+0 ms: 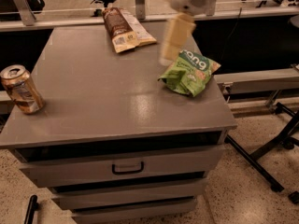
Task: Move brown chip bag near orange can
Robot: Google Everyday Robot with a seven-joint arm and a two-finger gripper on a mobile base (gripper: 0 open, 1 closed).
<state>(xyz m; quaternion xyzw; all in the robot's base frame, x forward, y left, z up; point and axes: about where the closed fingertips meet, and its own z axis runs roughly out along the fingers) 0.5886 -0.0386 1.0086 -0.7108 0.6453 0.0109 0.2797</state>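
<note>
The gripper (174, 41) hangs above the far right part of the grey cabinet (93, 101), a pale cream piece pointing down and a little tilted. It is wide open, and it has hold of nothing. Its lower end is just beside the upper left edge of the green bag (190, 71), which lies flat near the right edge of the cabinet top with its white letters facing up. The brown chip bag (119, 27) lies at the far edge of the top, to the left of the gripper and apart from it, the dark brown end pointing away and the cream-yellow part nearer. The orange can (21, 90) stands at the left edge of the top, well apart from the brown chip bag, with its silver top showing; what is inside it is not visible. Under the top there is a drawer (70, 169) with a dark handle (127, 168) and more drawers below it; dark gaps show above them, but their contents are hidden.
</note>
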